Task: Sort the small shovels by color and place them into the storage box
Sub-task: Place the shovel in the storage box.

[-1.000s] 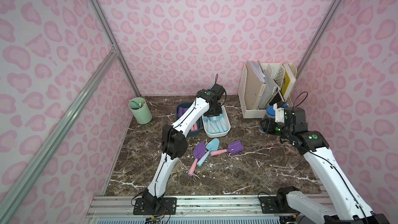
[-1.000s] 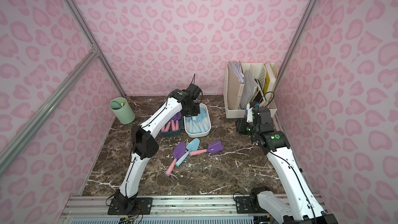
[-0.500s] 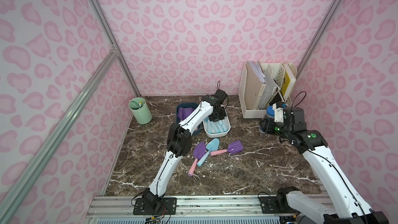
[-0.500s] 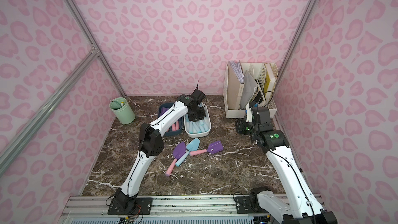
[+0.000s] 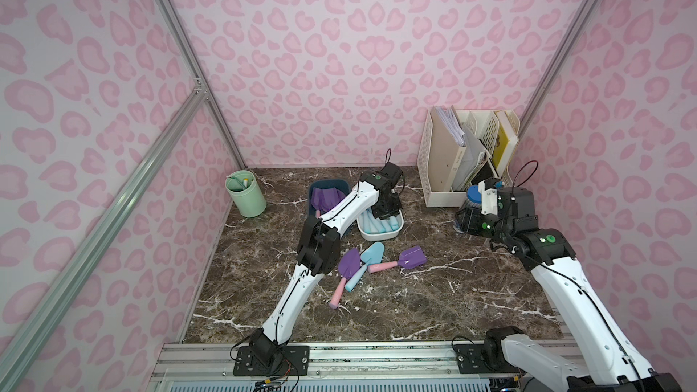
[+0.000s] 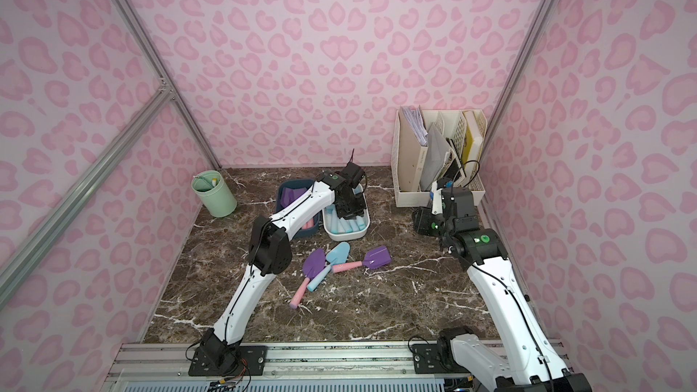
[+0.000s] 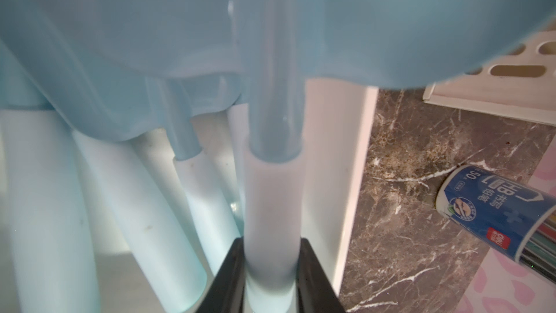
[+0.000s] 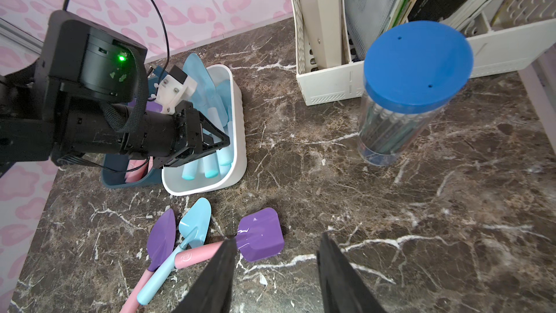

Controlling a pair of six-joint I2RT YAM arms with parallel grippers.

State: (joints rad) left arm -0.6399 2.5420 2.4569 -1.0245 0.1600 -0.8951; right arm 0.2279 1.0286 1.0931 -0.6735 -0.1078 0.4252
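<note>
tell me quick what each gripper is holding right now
Left gripper: shut on the handle of a light blue plastic toy shovel.
Right gripper: open, holding nothing.

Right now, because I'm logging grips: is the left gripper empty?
No, the left gripper is shut on a blue shovel by its handle, at the white bin.
</note>
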